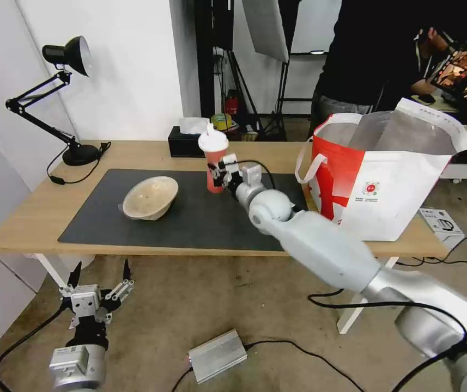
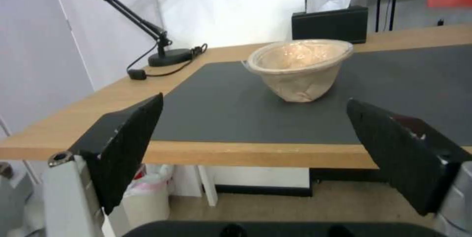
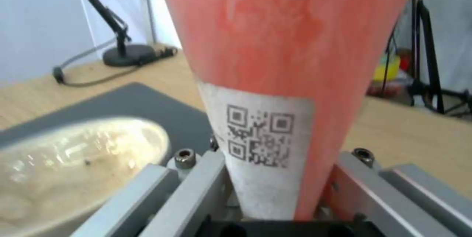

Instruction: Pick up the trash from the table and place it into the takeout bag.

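The right gripper [image 1: 218, 173] reaches over the middle of the long light-wood table [image 1: 37, 209], its fingers pinched on the lower part of the tall red drink cup with a white lid [image 1: 212, 158]. The cup is held upright in the air over the dark grey rectangular mat [image 1: 200, 220]; from the right wrist its red wall [image 3: 290, 38] bears a white label with a square code and sits squeezed between two metal fingers [image 3: 197, 189]. The shallow beige paper bowl [image 1: 150, 198] lies tilted on the mat's left half, its opening turned toward the table's left end, with nothing clear inside. The big boxy white takeout bag with a red panel [image 1: 377, 174] stands open at the table's right end, silver lining showing; what it holds cannot be told. A black tissue box [image 1: 185, 142] sits at the far edge. The left gripper [image 1: 98, 283] is held in front of the table's near left edge, black fingers [image 2: 123, 145] spread wide
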Tool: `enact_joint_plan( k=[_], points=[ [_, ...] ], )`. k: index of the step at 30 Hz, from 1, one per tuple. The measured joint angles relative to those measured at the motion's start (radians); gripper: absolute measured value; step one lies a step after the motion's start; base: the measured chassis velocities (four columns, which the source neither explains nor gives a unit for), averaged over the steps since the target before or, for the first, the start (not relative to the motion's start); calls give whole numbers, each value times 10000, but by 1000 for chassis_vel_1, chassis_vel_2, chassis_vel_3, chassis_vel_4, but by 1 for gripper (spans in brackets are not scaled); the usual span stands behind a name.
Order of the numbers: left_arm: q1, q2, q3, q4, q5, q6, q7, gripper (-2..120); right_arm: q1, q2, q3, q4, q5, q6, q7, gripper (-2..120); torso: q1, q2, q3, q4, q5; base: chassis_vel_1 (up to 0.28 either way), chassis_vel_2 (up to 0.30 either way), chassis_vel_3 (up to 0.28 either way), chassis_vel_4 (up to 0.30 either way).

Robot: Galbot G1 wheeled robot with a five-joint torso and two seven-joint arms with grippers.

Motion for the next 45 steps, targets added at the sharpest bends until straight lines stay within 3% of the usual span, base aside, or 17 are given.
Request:
enact_joint_plan(
  k=[6, 12, 25, 45],
  points=[
    [44, 58, 44, -39, 2, -44, 9, 100, 375, -565, -15, 753, 371, -268, 138, 6, 0, 0, 0, 1, 0, 0, 0, 0, 0],
    [100, 267, 52, -146, 6, -78, 42, 100, 960, -1650, -24, 1822, 919, -640, 191, 6, 0, 0, -1, 1, 1, 0, 0, 0, 0],
    [81, 758, 2, -166, 41, -446, 704, 100, 2348, -3340, -290, 3261, 1748, -1187, 117, 6, 0, 0, -1, 1, 0, 0, 0, 0, 0],
    [208, 976, 78, -243, 29, -550, 744, 100, 4986, -5046, -754, 3404, 2350, -2181, -1164, 6, -1, 0, -1, 1, 0, 0, 0, 0, 0]
  ],
)
